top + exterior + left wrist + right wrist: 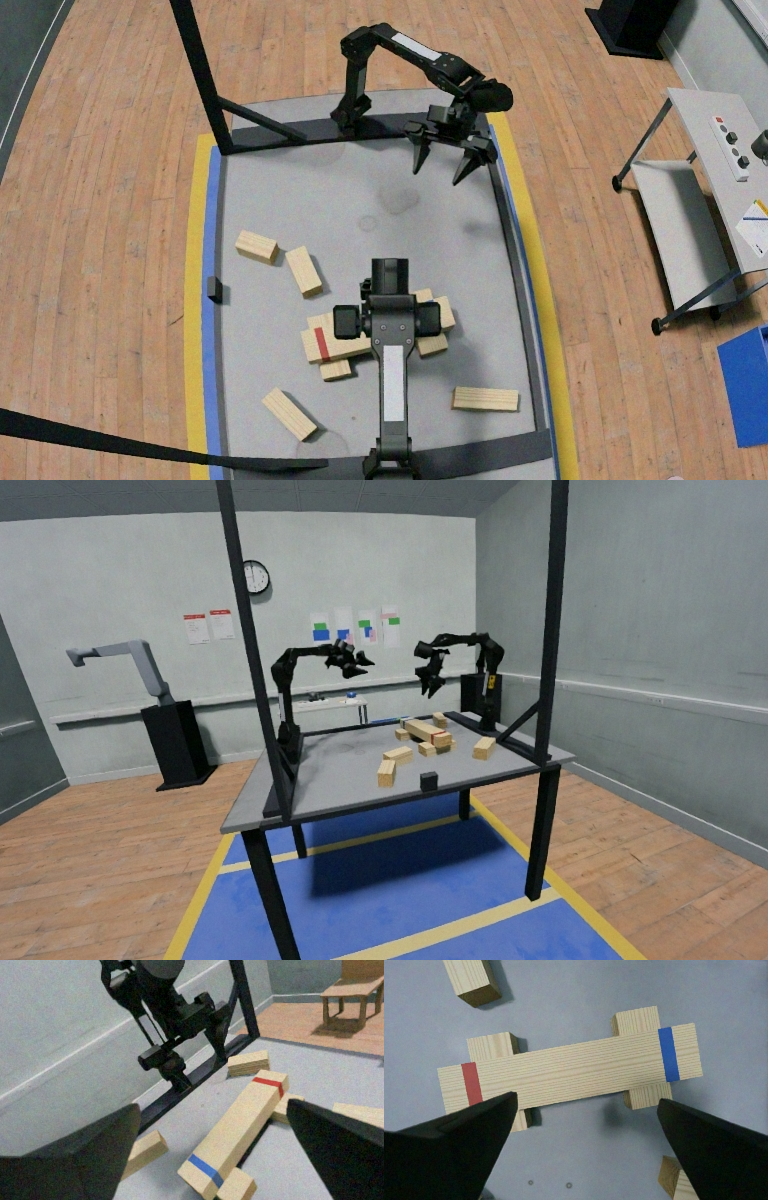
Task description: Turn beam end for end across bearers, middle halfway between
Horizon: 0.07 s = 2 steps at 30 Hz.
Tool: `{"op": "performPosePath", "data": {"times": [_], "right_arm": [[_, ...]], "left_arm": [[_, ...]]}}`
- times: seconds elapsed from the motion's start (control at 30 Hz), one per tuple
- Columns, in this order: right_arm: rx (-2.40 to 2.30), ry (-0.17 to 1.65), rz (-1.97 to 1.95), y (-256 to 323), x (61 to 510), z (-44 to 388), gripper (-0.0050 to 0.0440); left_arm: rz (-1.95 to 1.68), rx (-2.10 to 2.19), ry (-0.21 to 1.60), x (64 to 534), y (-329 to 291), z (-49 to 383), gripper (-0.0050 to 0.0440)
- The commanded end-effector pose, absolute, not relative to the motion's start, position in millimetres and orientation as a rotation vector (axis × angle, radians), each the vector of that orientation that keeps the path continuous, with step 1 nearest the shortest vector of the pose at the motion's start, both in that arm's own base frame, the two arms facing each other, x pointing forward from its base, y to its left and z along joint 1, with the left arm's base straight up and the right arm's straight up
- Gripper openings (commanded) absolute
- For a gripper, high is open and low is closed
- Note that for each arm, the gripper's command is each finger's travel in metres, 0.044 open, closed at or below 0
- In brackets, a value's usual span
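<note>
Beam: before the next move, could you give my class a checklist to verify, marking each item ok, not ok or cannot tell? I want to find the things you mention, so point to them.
1. Beam [345,346] [421,729] [235,1132] [569,1072] resting on both bearers [335,370] [427,748] [237,1185] [647,1096]: ok.
2. Beam square across them: ok, as near as the right wrist view shows.
3. Beam's middle halfway between bearers: ok by eye in that view.
4. Beam turned end for end: cannot tell; its starting direction is unknown.
5. Right pincer [387,320] [428,693] [204,1075] [588,1097] open and off the beam: ok.
6. Left pincer [436,176] [368,668] [214,1105] open, away from the beam: ok.
</note>
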State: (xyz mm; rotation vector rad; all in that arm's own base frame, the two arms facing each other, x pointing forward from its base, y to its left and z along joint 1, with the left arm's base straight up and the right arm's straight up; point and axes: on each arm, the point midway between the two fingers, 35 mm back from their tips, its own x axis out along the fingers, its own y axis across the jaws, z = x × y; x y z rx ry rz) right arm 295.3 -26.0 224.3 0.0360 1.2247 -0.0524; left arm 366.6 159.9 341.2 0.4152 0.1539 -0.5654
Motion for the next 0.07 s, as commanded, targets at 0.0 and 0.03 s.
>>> {"op": "performPosePath", "data": {"times": [0.0,0.03], "right_arm": [[0.032,1.202,-0.049,-25.4,296.5,231.1,0.0400],[0.032,1.202,-0.049,-25.4,296.5,231.1,0.0400]], "left_arm": [[-0.556,0.451,0.133,362.4,157.2,354.9,0.0400],[-0.556,0.451,0.133,362.4,157.2,354.9,0.0400]]}}
